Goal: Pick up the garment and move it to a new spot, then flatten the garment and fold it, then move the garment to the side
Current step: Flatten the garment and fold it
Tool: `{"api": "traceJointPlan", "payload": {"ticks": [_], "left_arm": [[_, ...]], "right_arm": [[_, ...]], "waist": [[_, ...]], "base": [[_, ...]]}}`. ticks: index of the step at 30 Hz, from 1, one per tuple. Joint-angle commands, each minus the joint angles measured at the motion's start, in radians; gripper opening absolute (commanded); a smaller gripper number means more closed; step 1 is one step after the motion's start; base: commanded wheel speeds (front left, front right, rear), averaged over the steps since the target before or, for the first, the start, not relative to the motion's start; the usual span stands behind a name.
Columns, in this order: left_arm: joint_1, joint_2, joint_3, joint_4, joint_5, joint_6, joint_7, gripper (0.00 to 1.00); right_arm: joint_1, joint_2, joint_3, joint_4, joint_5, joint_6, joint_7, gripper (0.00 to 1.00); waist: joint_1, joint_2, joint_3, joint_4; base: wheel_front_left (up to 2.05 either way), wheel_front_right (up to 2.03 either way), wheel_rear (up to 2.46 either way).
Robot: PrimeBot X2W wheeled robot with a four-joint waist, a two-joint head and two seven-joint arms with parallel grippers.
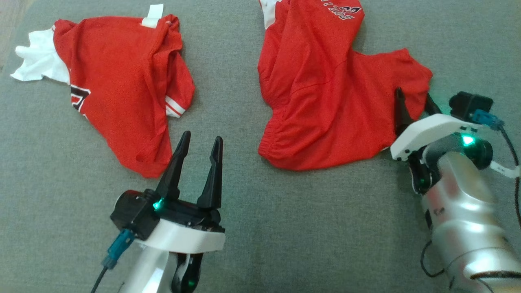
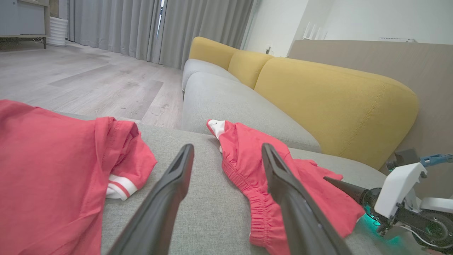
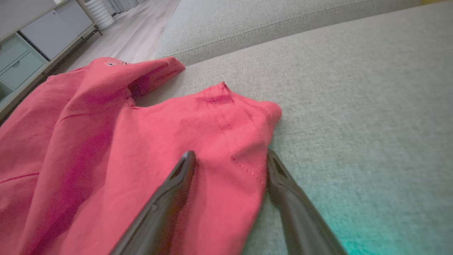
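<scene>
- Your right gripper [image 3: 230,154] stands wide and holds nothing. It straddles the garment [image 1: 325,93] at its near right corner, one finger over the red cloth and the other at the hem, on the grey seat [image 1: 285,224].
- Your left gripper [image 1: 202,136] is also spread wide and empty, just off the garment's left side. It sits between the garment and a red shirt [image 1: 122,81] that lies further left, apart from it.
- If you close on so little cloth, the corner may slip free as you lift. The outer finger could also pinch the seat cover instead.
- The corner looks doubled over, so you may catch only the top layer. The garment would then fall open and drag.
- A low carry leftward could sweep the garment into the shirt and pull both along.
- The garment's far edge is cut off at the top of the head view, and the print there is too partial to read.
- You cannot tell whether the right fingertips touch the cloth or hover just above it.
- In the head view the white wrist block hides the base of those fingers, and how the layers lie underneath is hidden too.
</scene>
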Motion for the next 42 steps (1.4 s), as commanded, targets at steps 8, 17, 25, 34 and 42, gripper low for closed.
{"api": "traceJointPlan", "payload": {"ticks": [8,17,25,34,42], "left_arm": [[-0.022,0.001,0.048,-0.023,0.007,-0.006,-0.005,1.0],[0.007,0.001,0.054,-0.032,0.002,-0.006,-0.005,1.0],[0.024,0.001,0.049,-0.036,-0.008,-0.006,-0.005,1.0],[0.008,0.001,0.03,-0.031,-0.009,-0.006,-0.005,1.0],[-0.014,0.001,0.016,-0.021,-0.014,-0.006,-0.005,1.0]], "right_arm": [[-0.078,0.009,0.045,0.083,-0.093,-0.001,-0.132,0.0],[0.045,0.008,-0.172,-0.131,-0.358,-0.001,-0.148,0.0],[0.167,0.009,-0.33,-0.364,-0.511,-0.001,-0.063,0.0],[0.137,0.009,-0.368,-0.419,-0.64,-0.001,0.106,0.0],[0.067,0.009,-0.419,-0.331,-0.824,-0.001,0.192,0.0]], "waist": [[-0.0001,0.0,-0.031,-0.045],[-0.0001,0.0,-0.092,-0.123],[-0.0001,0.0,-0.11,-0.125],[-0.0001,0.0,-0.067,-0.056],[-0.0001,0.0,-0.037,-0.006]], "base": [[0.0,0.0,0.0],[0.0,0.0,0.0],[0.0,0.0,0.0],[0.0,0.0,0.0],[0.0,0.0,0.0]]}}
